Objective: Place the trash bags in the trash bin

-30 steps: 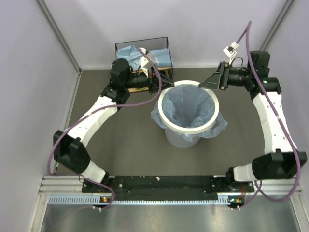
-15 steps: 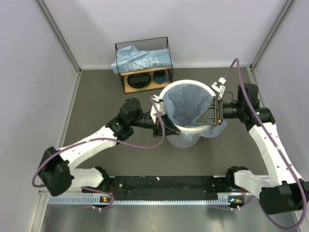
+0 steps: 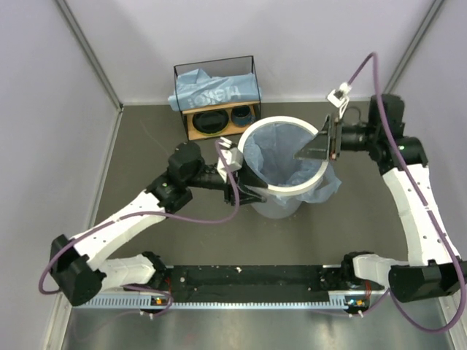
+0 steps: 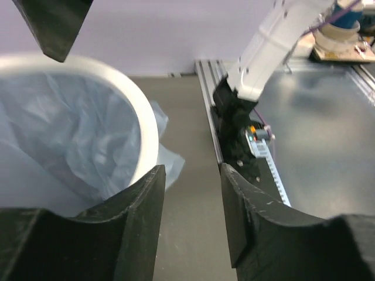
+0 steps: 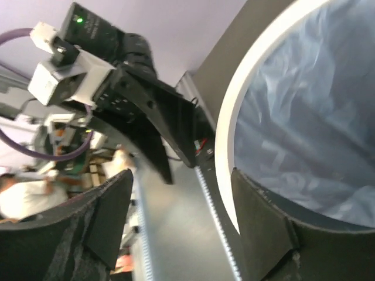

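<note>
Compared with half a second ago, the right gripper (image 3: 305, 153) has slid from the near-right part of the rim toward the far-right part, and its arm has swung back. The left gripper (image 3: 246, 191) has barely shifted and is at the bin's near-left side.

The trash bin (image 3: 277, 122) stands upright mid-tabletop (image 3: 350, 233), with the white ring on top. One trash bag (image 3: 281, 159) lines the inside, and its film spills out under the ring on the right side.

In its own wrist view the left gripper (image 4: 192, 170) is partly open, and we see only bare tabletop in the gap. The ring (image 4: 146, 129) sits just to the left of its fingers (image 4: 140, 222); we cannot tell if they touch.

The right gripper (image 5: 179, 175) is spread wide with nothing clamped, hanging over the bin's right side. The ring (image 5: 228, 158) shows in the gap (at what height over it, we cannot tell).

A second trash bag (image 3: 215, 91), with white lettering, is draped on top of the wire-framed shelf (image 3: 195, 133) behind the bin. It is well apart from both grippers. A dark bowl (image 3: 212, 122) and a cup (image 3: 241, 114) sit on the shelf's wooden board below it.
</note>
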### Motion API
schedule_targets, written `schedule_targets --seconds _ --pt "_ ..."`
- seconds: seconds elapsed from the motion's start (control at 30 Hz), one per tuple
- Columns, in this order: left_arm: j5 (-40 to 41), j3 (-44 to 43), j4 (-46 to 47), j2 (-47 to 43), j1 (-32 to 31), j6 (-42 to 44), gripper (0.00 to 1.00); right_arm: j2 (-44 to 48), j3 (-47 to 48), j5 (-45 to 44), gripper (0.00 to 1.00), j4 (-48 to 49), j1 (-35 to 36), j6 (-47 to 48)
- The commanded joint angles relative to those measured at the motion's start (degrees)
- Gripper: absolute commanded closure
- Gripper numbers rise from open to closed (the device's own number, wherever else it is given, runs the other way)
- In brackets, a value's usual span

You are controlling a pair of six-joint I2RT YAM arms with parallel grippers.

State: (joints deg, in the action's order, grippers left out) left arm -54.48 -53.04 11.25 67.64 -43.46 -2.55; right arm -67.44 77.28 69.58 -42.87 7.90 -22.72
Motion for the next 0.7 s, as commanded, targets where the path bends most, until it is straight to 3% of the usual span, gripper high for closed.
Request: schedule_targets --seconds 0.0,0.1,0.2,0.3,0.67 --pt "2.3 -8.2 -6.6 -5.2 3.5 0.8 0.48 -1.2 13.0 -10.4 0.28 -0.5 -0.8 3.9" --pt "1.5 -12.5 -11.0 -5.3 12.1 0.8 0.44 -5.2 20.9 -22.5 0.23 -6.6 -0.6 12.8" --pt "1.9 -14.1 -14.7 -5.7 17.6 2.1 0.43 -9.5 28.0 -40.1 0.22 -11.2 0.0 21.5" --pt "2.7 -14.3 -15.7 -6.5 19.9 5.0 0.42 -14.7 32.4 -48.7 0.21 -16.1 0.6 28.0" --pt "4.6 -9.2 -14.8 -9.1 21.1 6.4 0.41 -22.0 29.8 -51.0 0.21 -20.5 2.9 36.4"
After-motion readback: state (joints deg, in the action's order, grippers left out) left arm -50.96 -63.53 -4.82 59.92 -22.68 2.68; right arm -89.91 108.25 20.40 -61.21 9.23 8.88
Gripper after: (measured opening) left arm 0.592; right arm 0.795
